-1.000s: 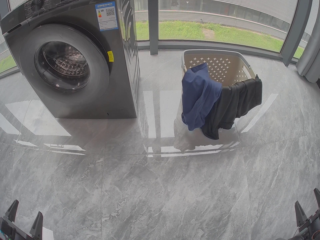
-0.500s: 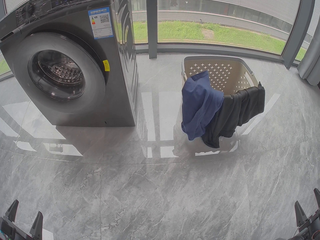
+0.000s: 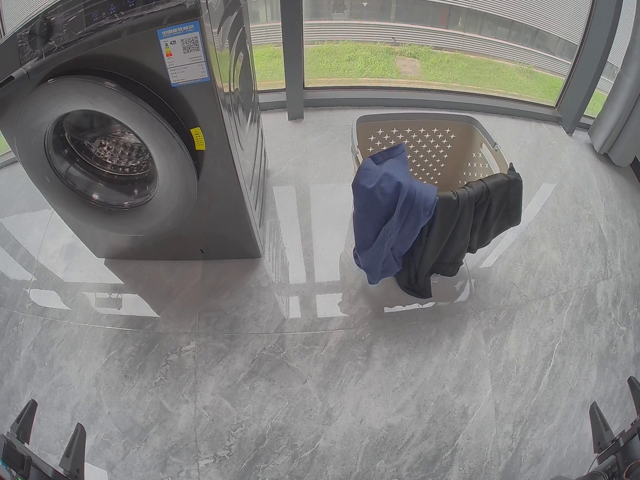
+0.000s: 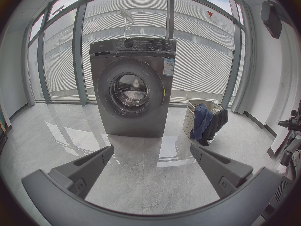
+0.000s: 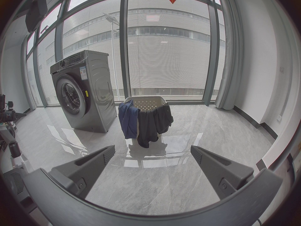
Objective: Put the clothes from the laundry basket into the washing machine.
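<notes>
Item one: a blue garment (image 3: pixel 390 211) and a black garment (image 3: pixel 467 225), both draped over the near rim of the basket (image 3: pixel 427 135) and hanging down its outside. We judge this leaves loose cloth that is easy to pinch. They lie well ahead of both grippers, nearer the right gripper (image 3: pixel 613 395) than the left gripper (image 3: pixel 55 416). Item two: the washer (image 3: pixel 133 135), ahead of the left gripper and well apart from it, beside the basket. Its door (image 3: pixel 100 158) looks closed, so we expect it needs opening first. Item three: both grippers, jaws spread, holding nothing, well above the floor (image 3: pixel 333 381), not yet within reach.
</notes>
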### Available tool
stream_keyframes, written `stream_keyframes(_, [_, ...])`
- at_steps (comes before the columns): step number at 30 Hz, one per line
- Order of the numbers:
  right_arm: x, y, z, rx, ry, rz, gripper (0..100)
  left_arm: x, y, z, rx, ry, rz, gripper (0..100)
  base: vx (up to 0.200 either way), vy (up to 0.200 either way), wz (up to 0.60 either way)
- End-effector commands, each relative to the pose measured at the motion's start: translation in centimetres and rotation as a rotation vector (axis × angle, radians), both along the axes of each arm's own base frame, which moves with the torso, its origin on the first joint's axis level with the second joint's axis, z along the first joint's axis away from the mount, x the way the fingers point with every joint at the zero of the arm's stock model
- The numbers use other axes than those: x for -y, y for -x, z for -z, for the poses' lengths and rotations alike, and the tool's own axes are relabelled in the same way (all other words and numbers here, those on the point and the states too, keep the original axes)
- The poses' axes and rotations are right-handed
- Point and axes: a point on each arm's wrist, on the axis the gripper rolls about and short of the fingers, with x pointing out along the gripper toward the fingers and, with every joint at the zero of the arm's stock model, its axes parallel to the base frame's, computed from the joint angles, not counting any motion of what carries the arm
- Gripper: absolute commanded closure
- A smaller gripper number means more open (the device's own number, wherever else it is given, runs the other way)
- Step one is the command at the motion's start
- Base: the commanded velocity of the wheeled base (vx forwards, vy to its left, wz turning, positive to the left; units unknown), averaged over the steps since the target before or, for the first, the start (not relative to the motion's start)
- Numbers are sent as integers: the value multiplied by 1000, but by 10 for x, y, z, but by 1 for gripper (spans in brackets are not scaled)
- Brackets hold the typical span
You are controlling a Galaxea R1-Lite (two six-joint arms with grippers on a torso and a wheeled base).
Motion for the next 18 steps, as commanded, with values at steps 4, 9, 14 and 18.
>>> stream_keyframes(4, [0, 0, 5, -1, 0, 0, 0, 0, 0, 5, 2, 1, 0, 0, 0, 0, 0])
stream_keyframes(9, [0, 0, 5, -1, 0, 0, 0, 0, 0, 5, 2, 1, -3, 0, 0, 0, 0])
stream_keyframes(14, [0, 0, 5, -1, 0, 0, 0, 0, 0, 5, 2, 1, -3, 0, 0, -40, 0])
stream_keyframes(18, [0, 0, 5, -1, 0, 0, 0, 0, 0, 5, 2, 1, -3, 0, 0, -200, 0])
